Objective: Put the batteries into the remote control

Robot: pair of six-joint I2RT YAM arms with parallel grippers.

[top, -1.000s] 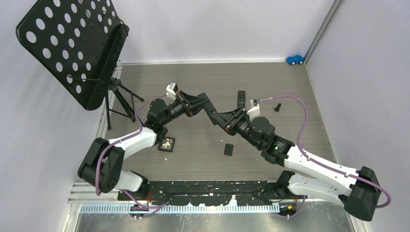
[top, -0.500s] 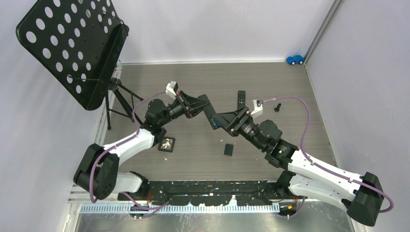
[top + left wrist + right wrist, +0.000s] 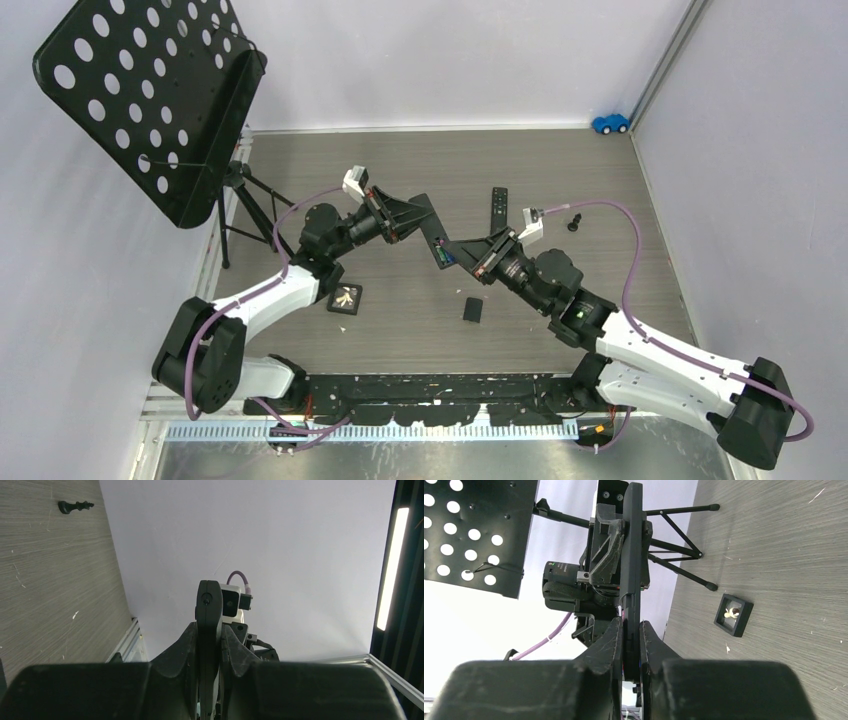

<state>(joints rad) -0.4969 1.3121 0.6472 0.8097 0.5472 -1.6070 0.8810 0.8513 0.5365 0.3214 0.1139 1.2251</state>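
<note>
Noted edge-on: slim black remote (image 3: 631,540), raised off table (image 3: 400,170), pinched tight by left gripper (image 3: 208,639) and right gripper (image 3: 631,632).

The right gripper (image 3: 631,632) pinches the near end of an edge-on black remote (image 3: 631,565) between its jaws, while the left gripper (image 3: 628,532) clamps its far end.
</note>
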